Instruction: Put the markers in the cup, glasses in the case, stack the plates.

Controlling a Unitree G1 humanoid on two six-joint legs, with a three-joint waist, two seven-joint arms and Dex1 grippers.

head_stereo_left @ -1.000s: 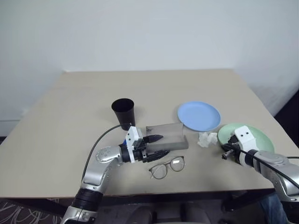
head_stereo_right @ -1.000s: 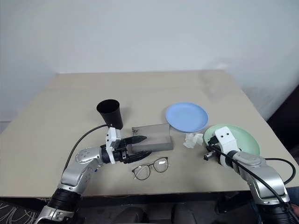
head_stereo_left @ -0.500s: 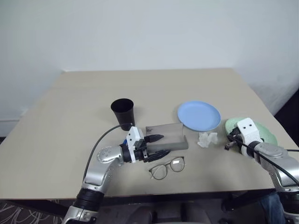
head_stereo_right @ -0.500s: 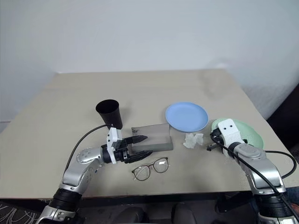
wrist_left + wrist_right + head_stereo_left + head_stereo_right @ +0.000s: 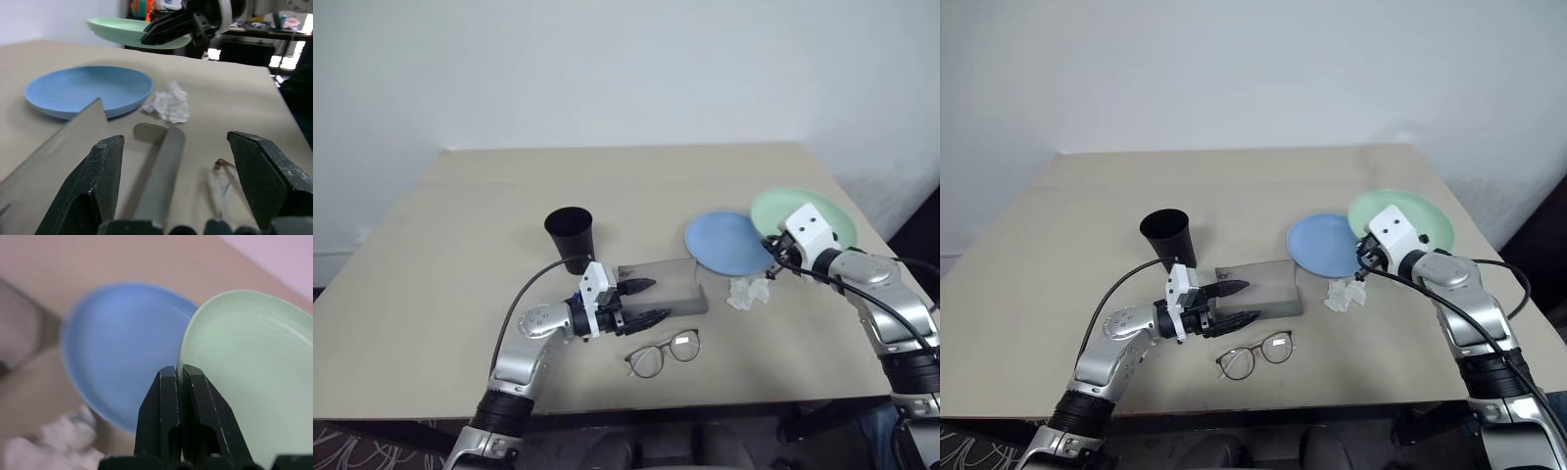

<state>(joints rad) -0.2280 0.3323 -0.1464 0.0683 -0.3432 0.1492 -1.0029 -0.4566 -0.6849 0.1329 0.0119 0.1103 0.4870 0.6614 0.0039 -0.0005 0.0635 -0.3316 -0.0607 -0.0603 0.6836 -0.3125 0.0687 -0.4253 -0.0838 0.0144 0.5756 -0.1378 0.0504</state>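
The round mint-green plate point(image 5: 803, 211) hangs above the beige desk point(image 5: 460, 255), its rim pinched between the clenched fingers of the right gripper point(image 5: 771, 249), overlapping the round light-blue plate point(image 5: 724, 241) lying flat. The left gripper point(image 5: 642, 301) fingers are spread wide beside the open grey hinged case point(image 5: 666, 284), grasping nothing.

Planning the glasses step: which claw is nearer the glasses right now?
Left. The left claw sits open just beside the glasses, by the case. The right claw is far across, shut on the green plate.
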